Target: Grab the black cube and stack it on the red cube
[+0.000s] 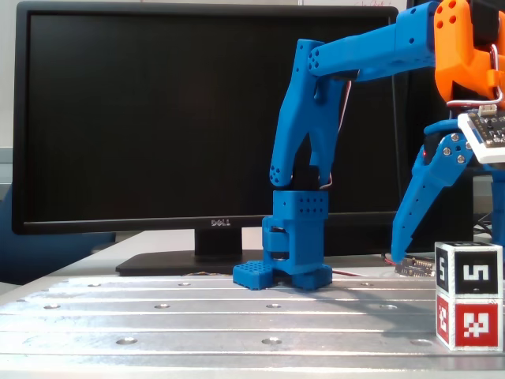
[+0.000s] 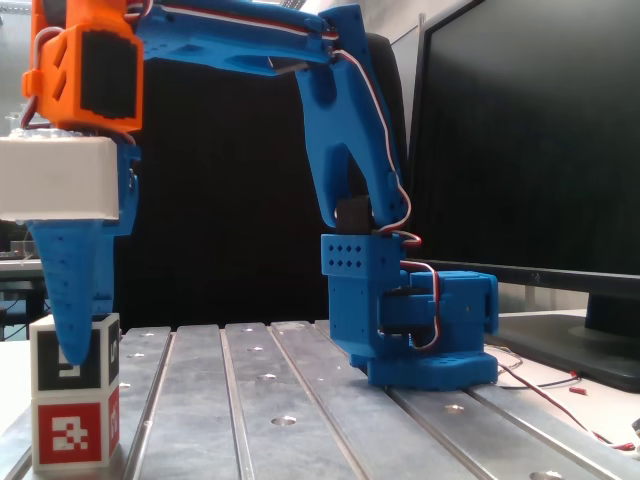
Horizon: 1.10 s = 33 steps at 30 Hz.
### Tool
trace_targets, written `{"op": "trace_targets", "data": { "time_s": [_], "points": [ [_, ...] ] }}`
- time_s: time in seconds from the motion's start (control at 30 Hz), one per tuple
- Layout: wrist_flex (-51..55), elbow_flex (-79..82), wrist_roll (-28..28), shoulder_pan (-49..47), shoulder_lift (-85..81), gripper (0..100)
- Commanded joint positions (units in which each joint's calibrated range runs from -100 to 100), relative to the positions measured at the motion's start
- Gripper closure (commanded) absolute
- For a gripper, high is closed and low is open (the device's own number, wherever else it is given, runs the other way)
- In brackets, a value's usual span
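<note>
The black cube [image 1: 469, 268] sits squarely on top of the red cube [image 1: 470, 320] at the right edge of the table. My gripper [image 1: 450, 249] is open around the black cube: one blue finger [image 1: 418, 209] is swung out to the left, clear of the cube, and the other runs off the right edge of the picture. In the other fixed view the stack stands at the lower left, black cube [image 2: 104, 350] on red cube [image 2: 75, 430], with one finger [image 2: 72, 290] hanging in front of the black cube and partly hiding it.
The arm's blue base [image 1: 293, 249] stands mid-table on the slotted aluminium plate [image 1: 197, 316]. A large Dell monitor [image 1: 158, 118] fills the background. A small circuit board [image 1: 414, 269] and loose wires [image 2: 560, 390] lie near the base.
</note>
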Motion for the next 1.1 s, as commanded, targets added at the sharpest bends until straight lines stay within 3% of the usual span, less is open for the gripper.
{"op": "trace_targets", "data": {
  "time_s": [0.0, 0.37, 1.07],
  "points": [
    [0.4, -1.8, 0.1, 0.1, -0.9, 64],
    [0.7, -3.5, 0.0, -0.3, -1.2, 65],
    [16.4, -20.3, 0.4, -0.4, -1.2, 65]
  ]
}}
